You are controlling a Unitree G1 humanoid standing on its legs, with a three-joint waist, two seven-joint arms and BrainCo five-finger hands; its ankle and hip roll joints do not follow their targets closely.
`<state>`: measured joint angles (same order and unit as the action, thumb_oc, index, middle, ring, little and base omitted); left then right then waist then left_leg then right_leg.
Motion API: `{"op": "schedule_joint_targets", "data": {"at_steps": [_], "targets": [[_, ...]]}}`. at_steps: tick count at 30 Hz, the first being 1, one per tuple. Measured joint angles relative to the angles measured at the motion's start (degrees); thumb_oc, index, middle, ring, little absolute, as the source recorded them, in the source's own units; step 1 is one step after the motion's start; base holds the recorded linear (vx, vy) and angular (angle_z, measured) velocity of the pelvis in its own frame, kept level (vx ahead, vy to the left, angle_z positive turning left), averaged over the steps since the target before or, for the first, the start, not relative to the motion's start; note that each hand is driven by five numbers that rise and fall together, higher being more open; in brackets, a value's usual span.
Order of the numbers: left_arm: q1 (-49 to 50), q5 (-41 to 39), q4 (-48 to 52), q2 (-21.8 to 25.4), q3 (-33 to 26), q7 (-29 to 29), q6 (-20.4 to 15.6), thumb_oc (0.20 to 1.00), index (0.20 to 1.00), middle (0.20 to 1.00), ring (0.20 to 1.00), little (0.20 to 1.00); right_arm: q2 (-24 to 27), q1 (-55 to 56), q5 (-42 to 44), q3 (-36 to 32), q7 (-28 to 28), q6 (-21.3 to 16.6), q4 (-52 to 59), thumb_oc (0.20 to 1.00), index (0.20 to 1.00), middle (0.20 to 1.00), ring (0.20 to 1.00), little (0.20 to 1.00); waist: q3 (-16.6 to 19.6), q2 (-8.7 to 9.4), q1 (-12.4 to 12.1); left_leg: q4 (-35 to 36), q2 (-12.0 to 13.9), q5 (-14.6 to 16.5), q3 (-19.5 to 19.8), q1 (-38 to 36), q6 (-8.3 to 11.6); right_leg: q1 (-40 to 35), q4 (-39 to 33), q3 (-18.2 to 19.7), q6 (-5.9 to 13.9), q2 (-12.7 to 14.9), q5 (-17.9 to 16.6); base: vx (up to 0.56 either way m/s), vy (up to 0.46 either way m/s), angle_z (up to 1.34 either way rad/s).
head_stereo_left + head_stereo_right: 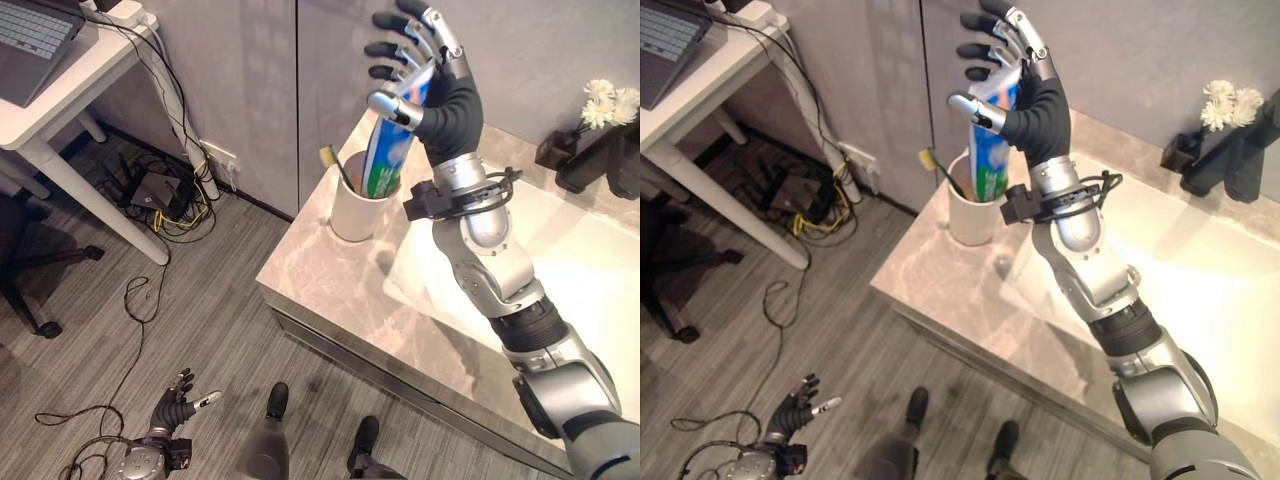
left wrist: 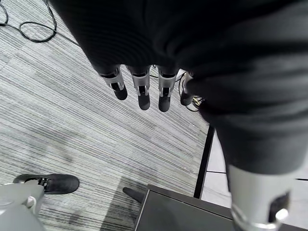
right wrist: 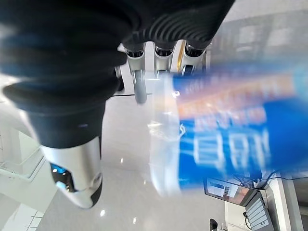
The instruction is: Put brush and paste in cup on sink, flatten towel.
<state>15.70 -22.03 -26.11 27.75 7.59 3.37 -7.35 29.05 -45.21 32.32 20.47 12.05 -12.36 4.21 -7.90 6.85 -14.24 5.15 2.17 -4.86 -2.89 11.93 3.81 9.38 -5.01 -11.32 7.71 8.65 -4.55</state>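
Marble-patterned stone is making up the sink counter [image 1: 330, 290], the largest thing here, with a pale basin [image 1: 560, 270] sunk into it at about three o'clock from the counter's bare corner. Standing at roughly eleven o'clock of that basin is the white cup [image 1: 355, 205], and a toothbrush [image 1: 335, 167] is already leaning inside it, its head sticking out toward ten o'clock.

The right hand [image 1: 425, 70] is hovering above the cup with its fingers [image 1: 392, 48] spread and nearly straight; the blue-and-green toothpaste tube [image 1: 395, 135] is lying along the palm with the thumb [image 1: 393, 108] open, clear of it. The tube's long axis is running close to upright, tilting toward one o'clock at the top, its lower end sitting inside the cup's mouth and its upper end rising against the palm.

Judging from this, the placing step is nearly finishing. Doing it well is probably calling for lifting the hand straight away along the tube's axis, so the fingers are not dragging the tube sideways and tipping the cup or knocking the brush out.

The left hand [image 1: 178, 405] is hanging low over the floor at seven o'clock, fingers loosely extended and holding nothing. I cannot make out a towel.
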Motion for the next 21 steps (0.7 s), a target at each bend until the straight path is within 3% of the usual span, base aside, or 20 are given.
{"op": "schedule_joint_targets", "data": {"at_steps": [11,16,19,21], "targets": [[0.04,0.01,0.02,0.01,-0.13,0.00,0.02,1.000,1.000,1.000,1.000,1.000,-0.61,0.02,-3.57,-1.38,0.63,0.01,0.32,1.000,1.000,1.000,1.000,1.000,0.09,0.05,-0.15,0.01,0.05,0.01,-0.22,-1.78,0.02,-1.63,0.00,0.22,-0.06,-0.02,-0.05,0.00,-0.002,0.00],[-0.16,2.40,0.82,0.31,-0.51,0.17,0.01,1.000,1.000,1.000,1.000,1.000,-1.23,1.59,-12.37,-10.25,5.26,-0.05,5.02,1.000,1.000,1.000,1.000,1.000,0.28,-0.41,-0.36,0.00,-0.05,-0.01,-0.38,-3.18,0.00,-2.97,-0.01,0.35,-0.11,0.11,-0.17,0.00,-0.004,-0.01],[0.41,2.35,7.27,0.66,-2.88,0.18,-0.03,1.000,1.000,1.000,1.000,1.000,2.51,10.03,-22.34,-23.21,8.25,-0.41,11.13,1.000,1.000,1.000,1.000,1.000,0.53,-0.74,-0.35,0.02,-0.36,0.02,0.02,-4.07,-0.04,-4.31,0.00,-0.16,0.01,0.41,-0.03,0.00,-0.010,0.05],[2.17,2.08,11.91,1.17,-5.32,0.14,-0.47,1.000,1.000,1.000,1.000,1.000,4.32,16.70,-26.61,-29.94,11.39,-0.39,13.49,1.000,1.000,1.000,1.000,1.000,1.25,-1.59,1.34,0.03,-0.50,0.06,-0.42,-4.96,-0.04,-4.94,0.00,0.27,0.09,0.62,-0.08,0.00,0.000,0.00]]}}
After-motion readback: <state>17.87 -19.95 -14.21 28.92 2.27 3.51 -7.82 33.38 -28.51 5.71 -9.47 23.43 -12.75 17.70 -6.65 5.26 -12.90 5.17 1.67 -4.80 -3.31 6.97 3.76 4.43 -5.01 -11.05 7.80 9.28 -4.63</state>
